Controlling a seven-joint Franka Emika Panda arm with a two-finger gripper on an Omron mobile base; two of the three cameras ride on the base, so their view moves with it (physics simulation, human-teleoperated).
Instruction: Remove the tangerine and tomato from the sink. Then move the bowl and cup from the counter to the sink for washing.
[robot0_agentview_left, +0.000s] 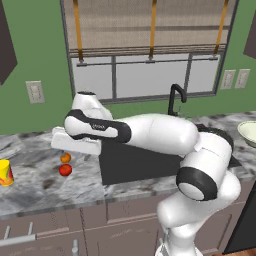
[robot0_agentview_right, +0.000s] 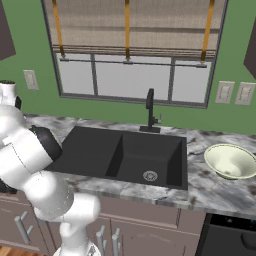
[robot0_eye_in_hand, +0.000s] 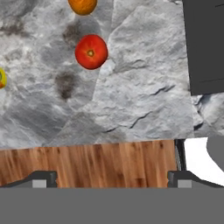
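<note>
Resting on the counter (robot0_agentview_left: 45, 190) left of the sink (robot0_agentview_right: 125, 155), the tangerine (robot0_agentview_left: 65, 158) and tomato (robot0_agentview_left: 65, 170) are removed. The bowl (robot0_agentview_right: 231, 161) and cup (robot0_agentview_left: 5, 173) are not yet transferred. The gripper (robot0_eye_in_hand: 111, 178) is spread apart, empty.

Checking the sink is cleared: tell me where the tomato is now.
In the left base view the tomato lies on the counter left of the sink, just in front of the tangerine, with the cup further left.
</note>
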